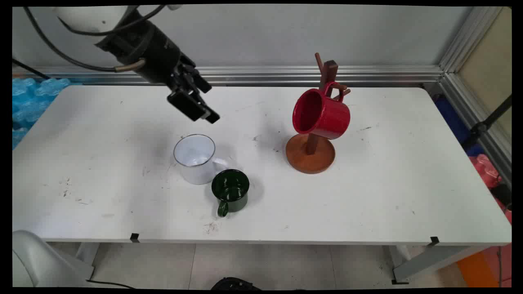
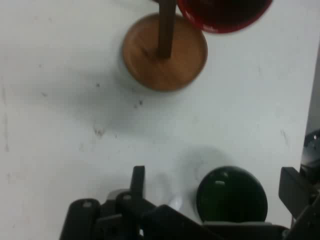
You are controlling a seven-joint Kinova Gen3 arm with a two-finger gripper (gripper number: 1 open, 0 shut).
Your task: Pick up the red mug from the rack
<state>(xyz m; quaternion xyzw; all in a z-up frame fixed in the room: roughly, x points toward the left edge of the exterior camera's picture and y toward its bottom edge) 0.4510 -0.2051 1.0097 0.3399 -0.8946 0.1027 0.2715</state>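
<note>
White bench (image 1: 367,204) under a pale wall, scuffed here and there; above it the black tool (image 1: 195,109) hangs clear of the surface, released, its two fingers spread wide with nothing between them. In the hand view one finger (image 2: 137,181) rises left of centre and the other sits at the right edge, well apart.

Nearest to the tool, at its six o'clock in the main view, stands a white mug (image 1: 195,158), upright, its handle turned toward four o'clock; touching or just beside that handle sits a dark green mug (image 1: 231,190), upright too, its own handle pointing to about seven o'clock. The hand view shows the green mug (image 2: 231,195) between the spread fingers but lower down, on the bench.

Farther off, at the tool's three o'clock, a brown wooden mug stand (image 1: 311,152) rises from a round base; a red mug (image 1: 320,114) hangs by its handle from one peg, tilted, mouth facing nine o'clock.

Blue bubble wrap (image 1: 28,102) lies beyond the bench's nine o'clock end.
</note>
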